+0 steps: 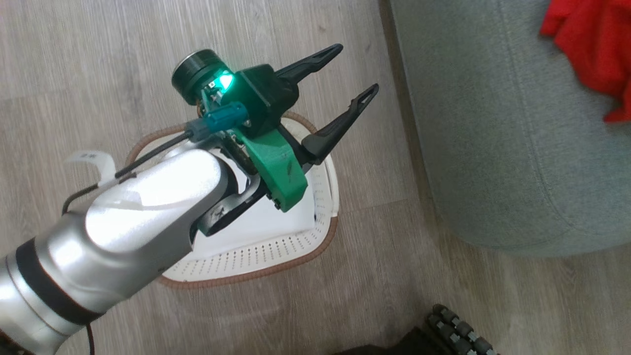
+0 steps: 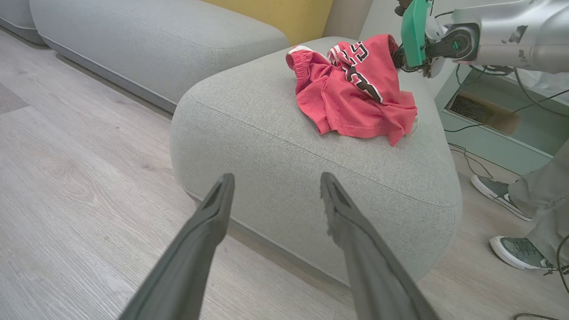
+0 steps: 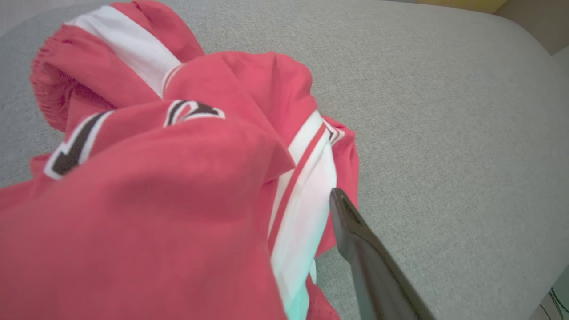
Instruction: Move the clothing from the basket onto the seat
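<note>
Mid-frame in the head view, the left gripper [image 1: 357, 67] hangs over the basket [image 1: 266, 254], fingers well apart. The clothing [image 2: 351, 93] lies bunched on the seat [image 2: 266, 129], upper right of the left wrist view, against the right gripper [image 2: 399, 60] (cloth hides one finger, so I cannot tell its grip).

The silver left arm [image 1: 148, 197] reaches forward. The left claw [image 1: 358, 67] is spread wide, its two dark fingers [image 2: 209, 231] well apart and holding nothing. The right arm [image 2: 511, 35] is stretched out level. Of the right claw [image 3: 344, 213] one finger shows; the other is covered, so its grip is unclear.
</note>
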You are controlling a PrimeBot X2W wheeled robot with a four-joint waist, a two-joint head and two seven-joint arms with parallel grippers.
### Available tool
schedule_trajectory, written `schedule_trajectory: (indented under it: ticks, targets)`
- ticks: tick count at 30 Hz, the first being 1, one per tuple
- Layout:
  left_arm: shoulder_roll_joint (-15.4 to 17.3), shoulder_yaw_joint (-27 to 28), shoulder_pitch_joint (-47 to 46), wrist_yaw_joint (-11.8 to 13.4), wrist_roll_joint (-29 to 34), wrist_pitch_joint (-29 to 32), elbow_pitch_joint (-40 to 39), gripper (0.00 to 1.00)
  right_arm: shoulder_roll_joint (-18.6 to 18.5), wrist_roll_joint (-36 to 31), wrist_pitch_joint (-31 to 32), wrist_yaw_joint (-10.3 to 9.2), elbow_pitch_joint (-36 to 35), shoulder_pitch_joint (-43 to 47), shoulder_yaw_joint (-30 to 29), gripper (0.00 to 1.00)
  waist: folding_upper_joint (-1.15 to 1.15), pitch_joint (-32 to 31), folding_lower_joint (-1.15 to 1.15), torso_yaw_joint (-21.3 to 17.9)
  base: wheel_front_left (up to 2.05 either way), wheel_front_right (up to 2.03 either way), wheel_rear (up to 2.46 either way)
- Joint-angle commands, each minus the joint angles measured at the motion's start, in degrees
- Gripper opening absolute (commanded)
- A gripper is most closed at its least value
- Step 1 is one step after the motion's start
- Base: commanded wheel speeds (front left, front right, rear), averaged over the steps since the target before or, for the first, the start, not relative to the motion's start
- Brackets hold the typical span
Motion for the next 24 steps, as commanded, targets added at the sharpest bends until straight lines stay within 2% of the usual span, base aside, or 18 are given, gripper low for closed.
schedule_trajectory:
  ticks: [1, 8, 14, 19, 24]
  targets:
    - [0.5, 2.0, -0.5, 0.0, -0.4, -0.7, -1.2, 1.0, -1.2, 0.6, 0.8, -0.02, -1.1, -0.4, 0.7, 1.0, 0.0, -1.3, 0.0, -0.5, 0.0, 0.0, 0.0]
    - [0.3, 2.1, 1.8, 0.2, -1.7, -2.4, 0.4, 1.0, -1.8, 3.6, 4.4, -0.02, -3.1, 1.1, 5.8, 1.0, 0.0, -6.6, 0.0, -1.7, 0.0, 0.0, 0.0]
    - [0.7, 2.5, 4.4, 0.7, -3.1, -4.0, 1.3, 1.0, -3.8, 7.4, 7.2, -0.02, -6.4, 3.8, 9.7, 1.0, 0.0, -11.3, 0.0, -2.3, 0.0, 0.0, 0.0]
    - [1.2, 3.0, 6.6, 1.4, -4.3, -5.7, 1.8, 1.0, -6.2, 10.9, 9.3, -0.02, -9.3, 6.9, 11.0, 1.0, 0.0, -15.2, 0.0, -2.1, 0.0, 0.0, 0.0]
    - [1.3, 3.4, 8.8, 2.2, -5.2, -7.0, 2.3, 1.0, -8.3, 13.7, 8.8, -0.02, -14.1, 10.1, 11.6, 1.0, 0.0, -19.2, 0.0, -1.3, 0.0, 0.0, 0.0]
